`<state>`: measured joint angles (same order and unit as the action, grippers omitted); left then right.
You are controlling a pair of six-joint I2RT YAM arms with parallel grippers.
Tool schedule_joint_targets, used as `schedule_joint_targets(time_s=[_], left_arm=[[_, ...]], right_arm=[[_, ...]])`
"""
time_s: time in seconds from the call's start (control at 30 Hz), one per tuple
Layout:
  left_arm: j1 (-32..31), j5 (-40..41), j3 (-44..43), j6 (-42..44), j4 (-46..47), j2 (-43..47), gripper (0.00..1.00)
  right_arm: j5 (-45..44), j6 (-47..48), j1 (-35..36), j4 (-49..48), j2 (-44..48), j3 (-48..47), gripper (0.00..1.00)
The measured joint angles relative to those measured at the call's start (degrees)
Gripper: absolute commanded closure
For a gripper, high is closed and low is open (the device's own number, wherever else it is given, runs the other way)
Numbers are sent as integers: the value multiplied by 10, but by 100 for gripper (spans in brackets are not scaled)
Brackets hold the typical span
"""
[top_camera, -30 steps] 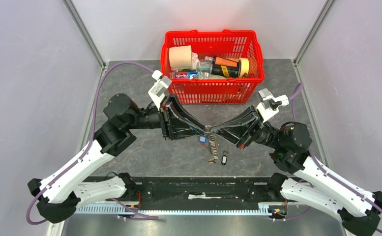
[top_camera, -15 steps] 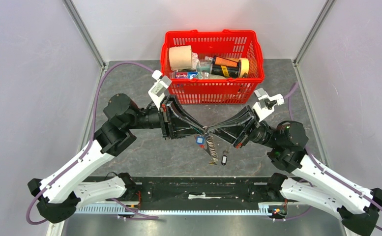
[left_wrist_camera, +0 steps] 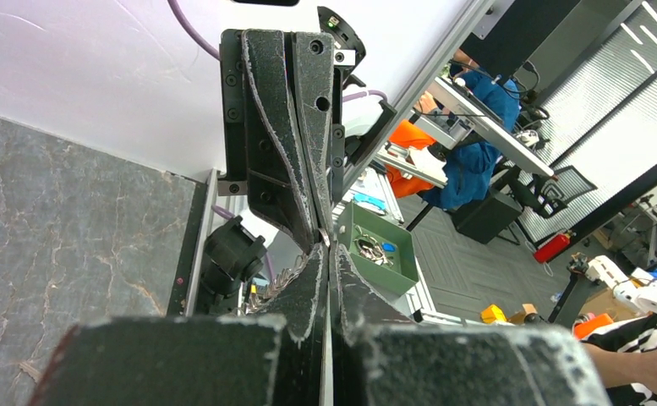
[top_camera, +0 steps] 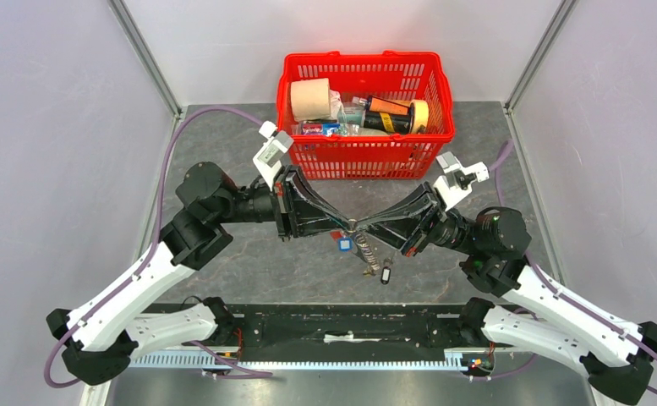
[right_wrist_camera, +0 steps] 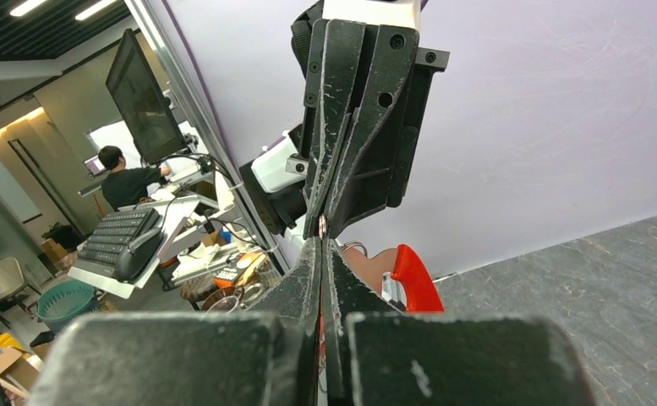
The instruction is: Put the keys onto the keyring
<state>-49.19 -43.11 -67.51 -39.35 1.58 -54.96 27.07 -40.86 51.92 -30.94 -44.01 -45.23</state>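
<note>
The two arms reach toward each other over the grey marbled tabletop (top_camera: 257, 262), in front of the red basket (top_camera: 365, 161). The left pincer (top_camera: 347, 227) and the right pincer (top_camera: 358, 227) meet tip against tip, both lying almost horizontal.

The keyring (top_camera: 364, 251) hangs down from exactly this meeting point. The right pincer is pressed together and pinches the top of the keyring. The left pincer is pressed together also, with its tip at the same spot, but what it has between its fingers is too small to tell. In the left wrist view the left pincer (left_wrist_camera: 325, 252) shows no gap, and the other pincer stands directly opposite to it. The right wrist view gives the same for the right pincer (right_wrist_camera: 322, 244), with a tiny piece of metal at the place where the tips touch.

Under the tips the silvery coil goes down and a little toward the right arm, and it ends in the brass clasp (top_camera: 369, 272). The key with the blue tag (top_camera: 342, 244) hangs just beside the coil, on the side of the left arm. The key with the black head (top_camera: 385, 273) is just beside the clasp, on the side of the right arm. If it hangs or lies on the tabletop, I cannot tell.

The basket stands at the far side and holds a paper roll (top_camera: 309, 98), a dark bottle (top_camera: 385, 114) and a yellow tape roll (top_camera: 419, 115)
</note>
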Motion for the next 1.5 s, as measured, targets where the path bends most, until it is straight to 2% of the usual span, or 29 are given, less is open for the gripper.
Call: schedule_joint_targets(time_s=[0.07,0.17,0.23,0.33,0.4,0.6,0.97,1.13,1.3,1.5], left_arm=[[0,1,1,2,0,3,98],[0,5,9,8,0,10,98],[0,5,18,12,1,17,98],[0,3,33,14,5,26,98],[0,-3,42,14,12,30,98],[0,-18,63,15,46,37,98],[0,-35,140,14,181,64,98],[0,-37,158,15,213,73,98],[0,-42,159,48,207,85,98],[-1,-59,157,137,154,96,98]], right_arm=[[2,3,1,9,-1,-6,97],[7,12,2,35,0,-17,85],[11,21,2,58,1,-26,73],[13,31,2,82,8,-34,63],[14,39,3,97,14,-38,59],[16,62,3,146,23,-62,55],[31,106,3,233,13,-93,55],[30,134,3,291,14,-111,55],[30,158,3,349,26,-120,55],[20,187,3,434,28,-143,55]])
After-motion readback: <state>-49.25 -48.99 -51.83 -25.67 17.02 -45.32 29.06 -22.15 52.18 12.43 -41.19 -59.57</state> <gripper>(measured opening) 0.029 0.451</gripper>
